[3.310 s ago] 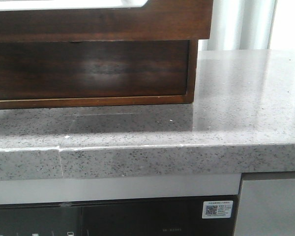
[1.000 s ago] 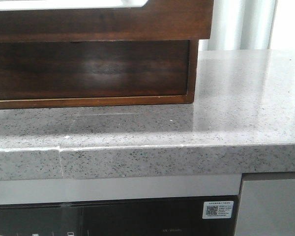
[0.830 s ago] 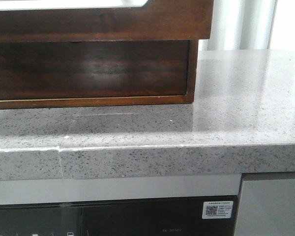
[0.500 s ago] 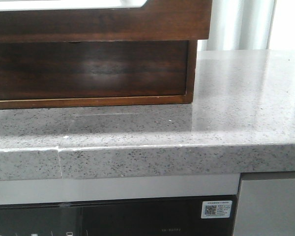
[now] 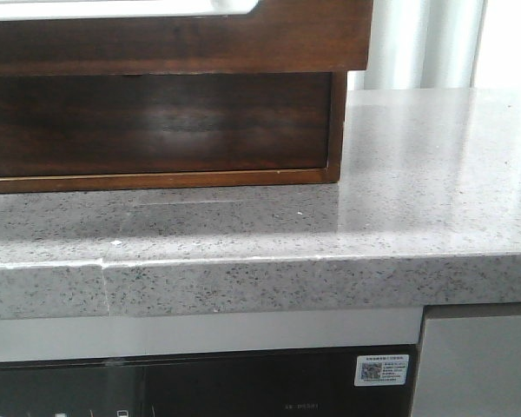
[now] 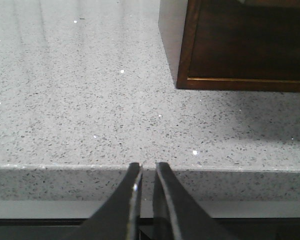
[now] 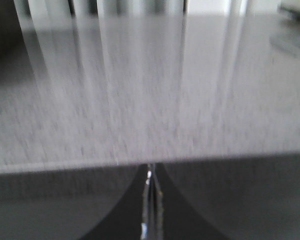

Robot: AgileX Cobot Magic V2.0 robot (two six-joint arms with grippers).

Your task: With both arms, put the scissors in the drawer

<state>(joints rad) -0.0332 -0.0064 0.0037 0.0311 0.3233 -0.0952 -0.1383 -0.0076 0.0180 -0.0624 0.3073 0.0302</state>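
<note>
Countertop [image 5: 417, 174] of speckled grey stone fills our front view, with the dark wooden box [image 5: 156, 122] at ten o'clock. Our left gripper [image 6: 146, 175] is nearly closed, empty. Our right gripper [image 7: 150, 185] is closed, empty. We see no scissors.

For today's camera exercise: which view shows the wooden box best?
The front view: the wooden box fills its upper left, standing on the counter. The left wrist view catches only one lower corner of it. The right wrist view is blurred and shows no box clearly.
</note>
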